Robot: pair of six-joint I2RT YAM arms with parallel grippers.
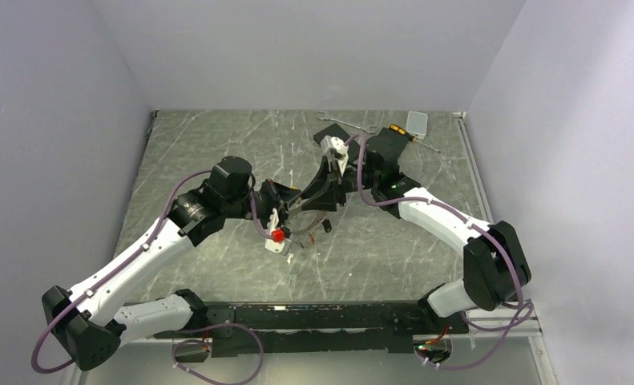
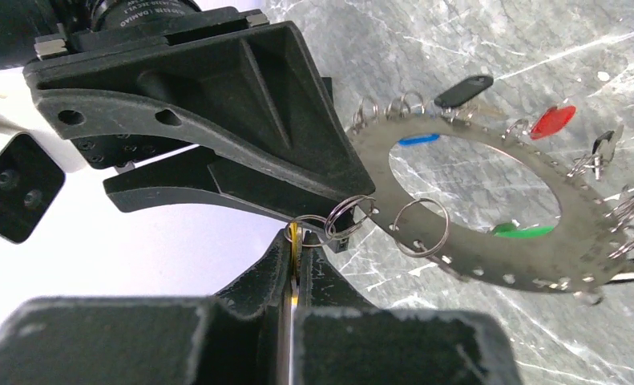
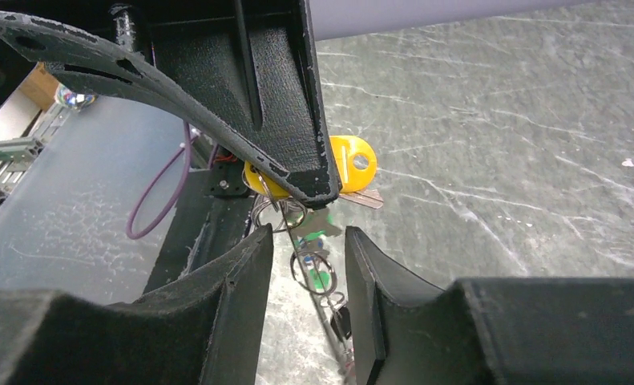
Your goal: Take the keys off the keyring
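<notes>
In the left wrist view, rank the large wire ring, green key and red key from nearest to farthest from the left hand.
1. Large wire ring, on the near rim of the metal disc, just right of the left hand.
2. Green key, seen through the disc's hole.
3. Red key, past the far rim, upper right.

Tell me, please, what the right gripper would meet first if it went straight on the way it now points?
Probably the keyring, which runs edge-on through the gap between the fingers of the right gripper; close behind is the left gripper, shut on the yellow key. Depth is unclear.
</notes>
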